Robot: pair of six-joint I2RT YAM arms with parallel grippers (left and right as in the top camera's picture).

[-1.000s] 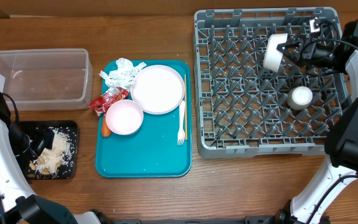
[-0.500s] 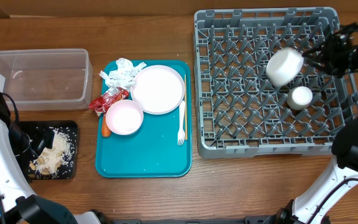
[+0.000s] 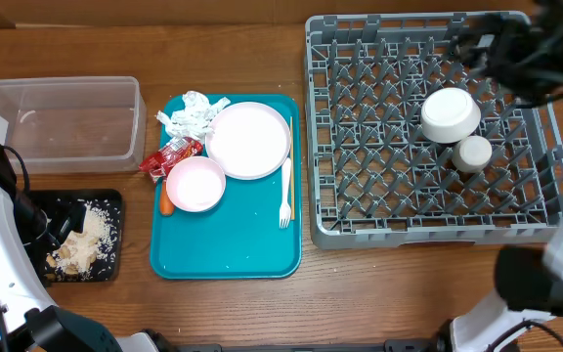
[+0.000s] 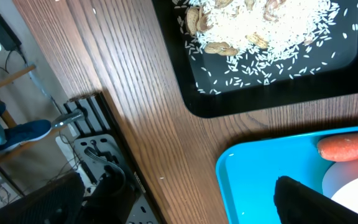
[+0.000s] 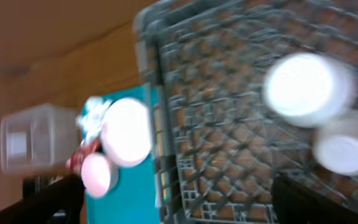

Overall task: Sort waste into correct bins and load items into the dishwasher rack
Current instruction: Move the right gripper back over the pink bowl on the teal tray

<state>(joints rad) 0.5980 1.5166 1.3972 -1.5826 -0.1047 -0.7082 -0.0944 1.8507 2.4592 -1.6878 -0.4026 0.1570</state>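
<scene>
An upturned white bowl [image 3: 450, 114] [image 5: 308, 89] rests in the grey dishwasher rack [image 3: 360, 186] beside a small white cup [image 3: 473, 154] [image 5: 344, 149]. My right gripper [image 3: 477, 47] [image 5: 182, 208] hovers blurred over the rack's far right corner, open and empty. On the teal tray [image 3: 233, 249] lie a white plate [image 3: 248, 140], a pink bowl [image 3: 195, 184], a fork [image 3: 285, 193], a crumpled napkin [image 3: 189, 114], a red wrapper [image 3: 171, 156] and a carrot [image 3: 167, 205] [image 4: 350, 147]. My left gripper [image 4: 179, 211] is open by the black tray [image 3: 115, 200] [image 4: 185, 93], which holds rice.
A clear plastic tub [image 3: 62, 122] stands at the back left with nothing in it. Bare wood runs along the table's front edge and between the teal tray and the rack. Cables and a stand show below the table's left edge in the left wrist view.
My right gripper opened and let go of the white bowl, which now lies upside down in the rack next to the cup. The gripper drew back toward the far right. The left arm stayed still.
</scene>
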